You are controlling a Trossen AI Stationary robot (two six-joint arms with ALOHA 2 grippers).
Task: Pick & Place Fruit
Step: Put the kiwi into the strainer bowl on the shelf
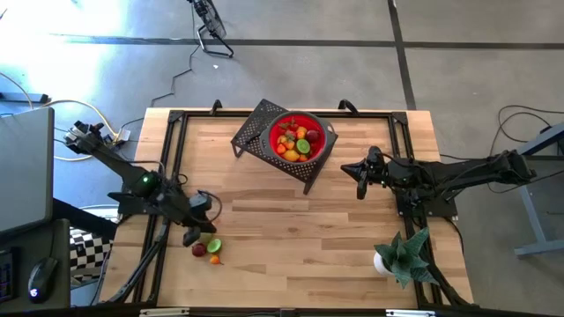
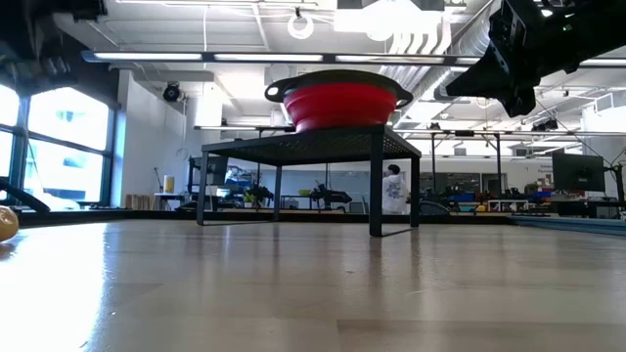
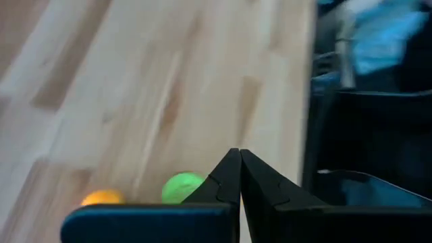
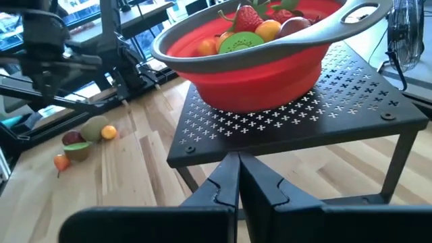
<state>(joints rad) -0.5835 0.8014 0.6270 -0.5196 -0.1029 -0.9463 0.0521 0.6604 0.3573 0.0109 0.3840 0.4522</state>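
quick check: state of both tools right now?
Left tool: closed, empty, above the loose fruit on the table.
Right tool: closed, empty, facing the red bowl on its black stand.

Most fruit (image 1: pixel 296 141) heaped in bowl (few loose (image 1: pixel 208 249) on table).

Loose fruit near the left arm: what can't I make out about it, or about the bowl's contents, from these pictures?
- Loose fruit: too small in the high view for fine detail; the left end effector hides part in its wrist view, blurred.
- Red bowl: the low view sees only its wall, contents hidden.
- Bowl fruit: cut off by the right wrist picture's edge.
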